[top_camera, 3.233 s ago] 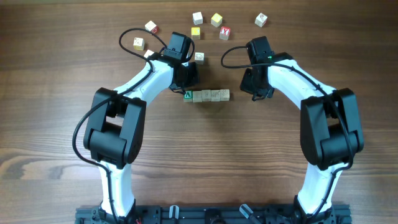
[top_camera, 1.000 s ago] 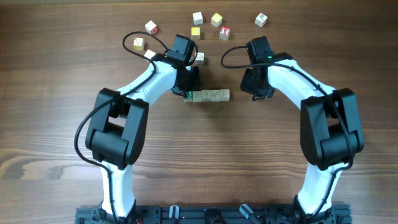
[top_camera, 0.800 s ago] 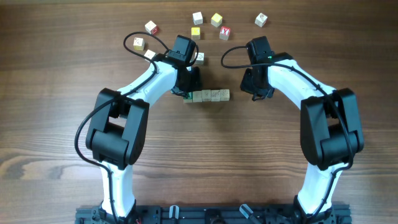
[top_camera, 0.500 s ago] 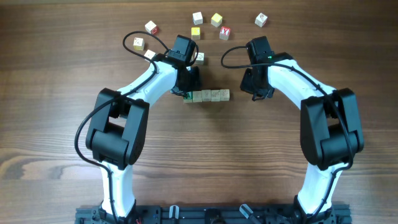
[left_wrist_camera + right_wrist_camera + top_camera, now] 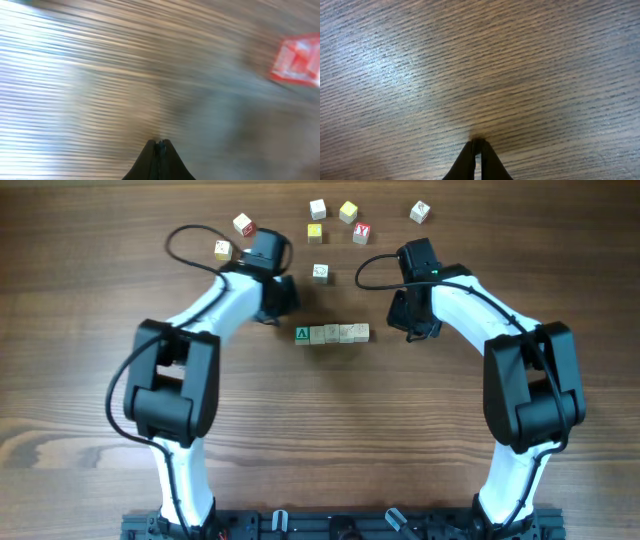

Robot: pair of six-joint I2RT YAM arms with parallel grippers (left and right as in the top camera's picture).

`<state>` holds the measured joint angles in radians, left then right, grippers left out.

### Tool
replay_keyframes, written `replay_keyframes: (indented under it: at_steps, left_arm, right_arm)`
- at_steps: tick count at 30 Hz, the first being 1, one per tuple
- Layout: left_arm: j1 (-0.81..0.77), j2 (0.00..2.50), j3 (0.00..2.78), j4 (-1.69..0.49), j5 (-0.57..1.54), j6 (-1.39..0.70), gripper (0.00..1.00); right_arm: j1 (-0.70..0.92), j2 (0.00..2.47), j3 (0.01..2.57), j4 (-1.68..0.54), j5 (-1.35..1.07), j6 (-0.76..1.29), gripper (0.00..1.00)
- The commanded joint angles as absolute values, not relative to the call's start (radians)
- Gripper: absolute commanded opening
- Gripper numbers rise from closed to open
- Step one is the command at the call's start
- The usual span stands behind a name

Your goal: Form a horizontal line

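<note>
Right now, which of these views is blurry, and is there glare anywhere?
Left wrist view: streaked with blur, the red cube only a smear. Right wrist view: sharp grain, a pale glare patch on the table upper left. Overhead view: sharp except for the blurred left arm, the horizontal line crisp.

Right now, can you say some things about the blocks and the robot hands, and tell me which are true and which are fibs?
The green-faced cube sits at the end of the row of letter cubes nearer the left gripper. True.
The right gripper is holding a cube. False: its fingers are shut on nothing, over bare table.
The left gripper is touching the row. False: it stands apart from it.
Several loose cubes lie beyond the row, away from the robot's base. True.
A red-faced cube is part of the row. False: it lies loose, apart from the row.
</note>
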<state>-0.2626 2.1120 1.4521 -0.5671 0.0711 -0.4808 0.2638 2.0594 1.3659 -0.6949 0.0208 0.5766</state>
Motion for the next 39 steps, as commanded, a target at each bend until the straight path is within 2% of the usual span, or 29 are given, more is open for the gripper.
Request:
replay_keyframes:
  at_steps: [1, 14, 20, 30, 39]
  left_arm:
    - [-0.190, 2.125, 1.457, -0.604, 0.055, -0.506, 0.04]
    - [-0.142, 2.125, 1.457, -0.683, 0.055, -0.511, 0.04]
    - [-0.142, 2.125, 1.457, -0.683, 0.054, -0.511, 0.04]
    - [-0.142, 2.125, 1.457, -0.682, 0.054, -0.510, 0.05]
    - [-0.142, 2.125, 1.457, -0.682, 0.054, -0.510, 0.04]
  right_arm:
    - [0.258, 2.137, 1.313, -0.701, -0.038, 0.529, 0.06]
    - [0.258, 2.137, 1.313, -0.421, -0.109, 0.522, 0.04]
    - [0.258, 2.137, 1.313, -0.296, -0.351, 0.409, 0.04]
    - [0.265, 2.137, 1.313, -0.273, -0.550, 0.285, 0.04]
    - [0.265, 2.137, 1.313, -0.291, -0.577, 0.284, 0.04]
